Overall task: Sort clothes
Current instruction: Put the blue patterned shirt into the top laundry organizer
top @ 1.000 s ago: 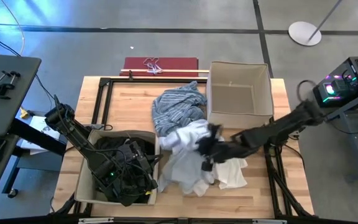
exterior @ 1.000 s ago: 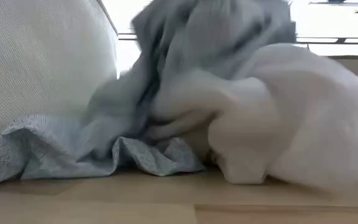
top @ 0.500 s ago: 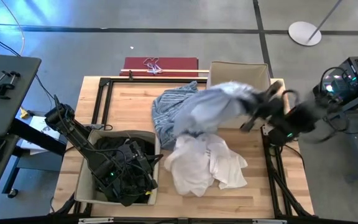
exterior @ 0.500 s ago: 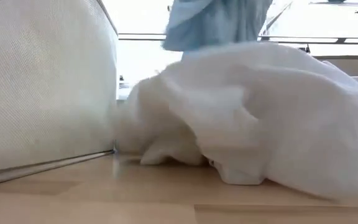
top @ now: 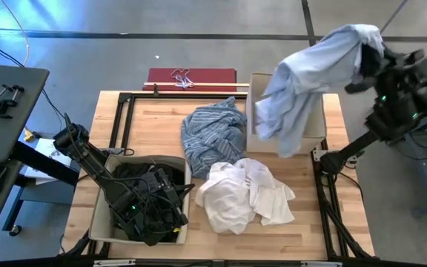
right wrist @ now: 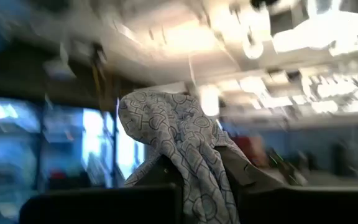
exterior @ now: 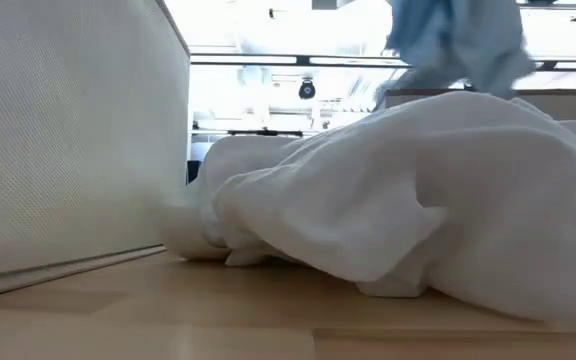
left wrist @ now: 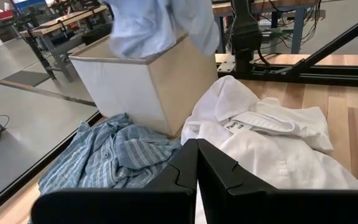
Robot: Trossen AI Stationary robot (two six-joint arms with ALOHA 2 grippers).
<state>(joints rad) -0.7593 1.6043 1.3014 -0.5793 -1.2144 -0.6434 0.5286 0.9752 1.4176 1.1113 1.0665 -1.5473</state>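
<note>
Right hand (top: 367,63): clamped on pale blue patterned shirt (top: 306,74), above beige fabric box (top: 285,111) | Left hand (left wrist: 196,171): together, idle | Remaining beside box: blue striped shirt (top: 213,133), white garments (top: 239,194)

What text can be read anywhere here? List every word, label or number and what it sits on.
None can be read.
White shirt: a small neck label with dark marks, too small to read.
Beige box: no print visible.
Pale blue shirt, held up by the right end effector: pattern only.
</note>
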